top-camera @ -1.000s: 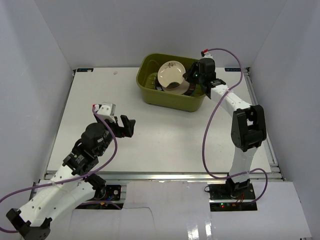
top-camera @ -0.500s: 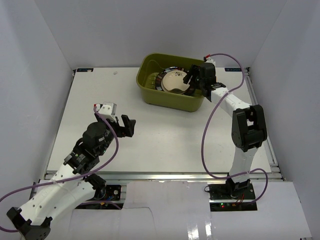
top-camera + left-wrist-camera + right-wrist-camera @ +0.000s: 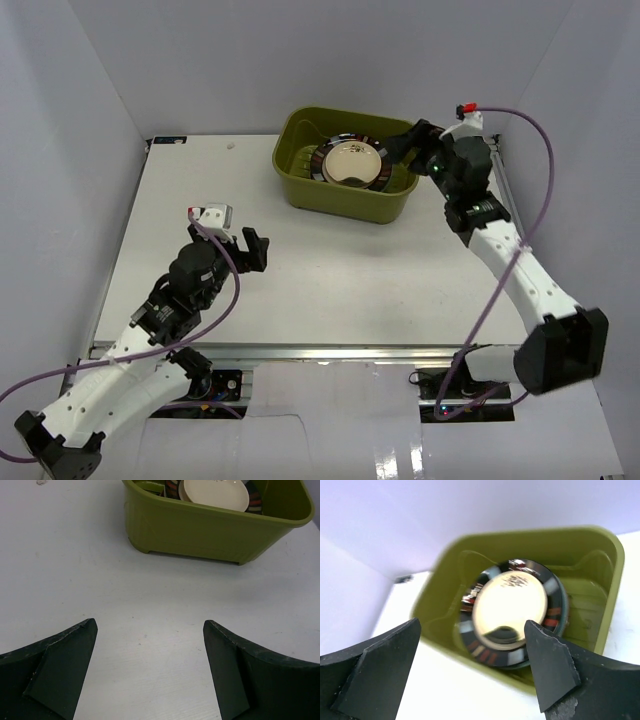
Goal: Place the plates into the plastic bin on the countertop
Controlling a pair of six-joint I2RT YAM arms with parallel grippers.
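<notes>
The olive-green plastic bin (image 3: 345, 203) stands at the back of the white countertop (image 3: 330, 280). Plates are stacked inside it: a small cream plate (image 3: 350, 160) lies flat on top of a dark-rimmed plate (image 3: 322, 163) with coloured blocks. In the right wrist view the cream plate (image 3: 512, 605) and dark rim (image 3: 485, 652) sit within the bin (image 3: 600, 555). My right gripper (image 3: 402, 148) hovers at the bin's right rim, open and empty (image 3: 472, 624). My left gripper (image 3: 250, 250) is open over bare countertop (image 3: 149, 622), well short of the bin (image 3: 200, 530).
White walls enclose the countertop on the left, back and right. A metal rail (image 3: 330, 350) runs along the front edge. The right arm's purple cable (image 3: 530, 200) loops beside the right wall.
My right gripper opened and let go of the cream plate, which dropped flat onto the stack. The right arm drew back to the right, out of the bin. The left arm barely moved.
</notes>
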